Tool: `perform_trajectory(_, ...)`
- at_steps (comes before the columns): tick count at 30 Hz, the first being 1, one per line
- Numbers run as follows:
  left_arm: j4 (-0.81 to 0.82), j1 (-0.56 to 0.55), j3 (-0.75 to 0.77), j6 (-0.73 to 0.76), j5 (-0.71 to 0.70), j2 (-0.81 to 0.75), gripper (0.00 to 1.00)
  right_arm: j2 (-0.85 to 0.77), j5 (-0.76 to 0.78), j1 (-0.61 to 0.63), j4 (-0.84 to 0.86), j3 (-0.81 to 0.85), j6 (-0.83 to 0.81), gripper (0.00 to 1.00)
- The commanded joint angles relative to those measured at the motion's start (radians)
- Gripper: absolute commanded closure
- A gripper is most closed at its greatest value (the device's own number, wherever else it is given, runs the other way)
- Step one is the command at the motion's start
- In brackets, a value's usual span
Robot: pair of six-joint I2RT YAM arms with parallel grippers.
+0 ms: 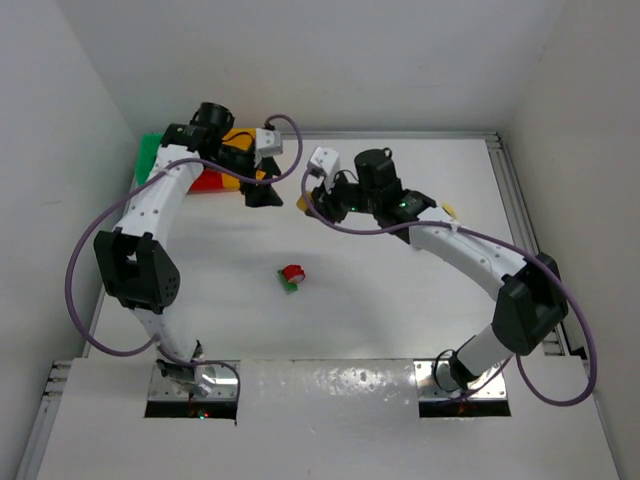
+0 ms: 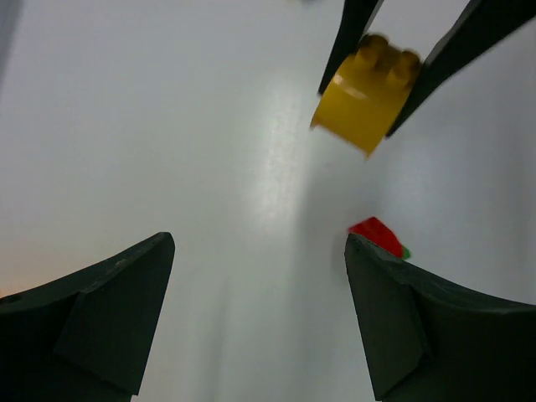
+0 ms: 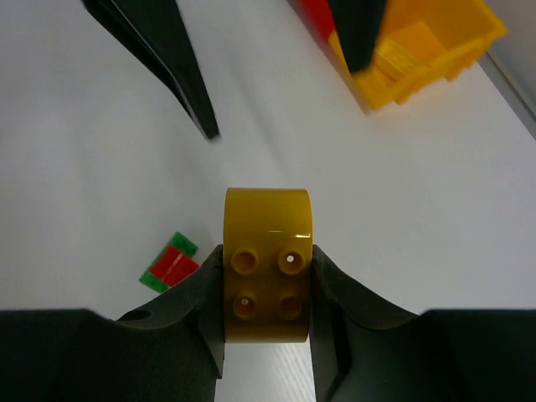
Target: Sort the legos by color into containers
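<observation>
- The yellow brick point(image 3: 268, 219) is clamped between the fingers of the right end effector point(image 3: 268, 254), low in the centre of the right wrist view, above the worktop point(image 3: 75, 167).
- The left end effector point(image 2: 258, 251) is spread wide and holds nothing.
- Delivery of this brick to the yellow bin point(image 3: 452, 38), at upper right, is judged the step in hand.
- Next, the brick must be handed to the left fingers point(image 3: 167, 59), carried over that bin's rim, and released.
- A red and green lego pair point(image 1: 291, 275) is left unsorted at the centre of the top view.
</observation>
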Motion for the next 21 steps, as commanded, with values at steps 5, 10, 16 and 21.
perform_trajectory(5, -0.164, -0.065, -0.003, 0.185, 0.045, -0.020, 0.19, -0.016, -0.087, 0.066, 0.194, -0.020, -0.069, 1.00)
perform_trajectory(10, -0.158, -0.144, -0.045, 0.202, -0.010, -0.020, 0.21, -0.014, -0.087, 0.087, 0.193, -0.032, -0.083, 1.00)
perform_trajectory(16, -0.243, -0.144, 0.048, 0.240, 0.033, -0.004, 0.28, -0.043, -0.054, 0.087, 0.139, -0.049, -0.127, 1.00)
perform_trajectory(21, -0.250, -0.144, 0.053, 0.257, 0.057, -0.017, 0.33, -0.050, -0.038, 0.089, 0.140, -0.065, -0.147, 1.00)
